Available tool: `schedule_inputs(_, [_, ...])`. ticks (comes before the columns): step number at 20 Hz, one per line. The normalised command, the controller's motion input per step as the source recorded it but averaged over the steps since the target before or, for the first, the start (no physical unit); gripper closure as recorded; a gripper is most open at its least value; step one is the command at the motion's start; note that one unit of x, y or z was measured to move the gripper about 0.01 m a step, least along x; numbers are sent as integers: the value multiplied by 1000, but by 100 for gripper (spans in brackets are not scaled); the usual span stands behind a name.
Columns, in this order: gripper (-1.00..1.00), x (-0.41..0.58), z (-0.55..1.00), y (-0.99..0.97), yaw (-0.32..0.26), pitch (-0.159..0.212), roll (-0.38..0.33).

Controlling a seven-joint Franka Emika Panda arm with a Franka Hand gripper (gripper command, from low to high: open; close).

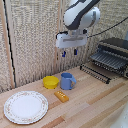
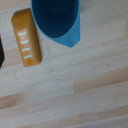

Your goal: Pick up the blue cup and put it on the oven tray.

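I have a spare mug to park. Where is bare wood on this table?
Bare wood lies between the blue cup and the oven tray, and in front beside the plate. It is crowded where the yellow bowl, cup and orange block cluster.

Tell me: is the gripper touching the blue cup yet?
Apart. The exterior view shows the gripper hanging well above the blue cup, with wall visible between its fingertips and the cup's rim.

Behind my bench hangs a woven beige wall covering [image 1: 35,35], and under me lies a pale plank tabletop [image 1: 95,105], evenly lit.
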Motion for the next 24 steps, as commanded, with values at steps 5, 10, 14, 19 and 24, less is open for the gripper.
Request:
schedule_inputs(5, [-100,0,-421,-171,0,33,0])
schedule_inputs(10, [-100,-9,-443,-165,0,70,-2])
schedule_inputs(14, [-100,-86,-384,-45,0,83,-35])
schedule_inputs(19, [-100,-7,-447,-146,30,29,-33])
schedule_inputs(24, [-100,96,-450,-223,106,-1,-1])
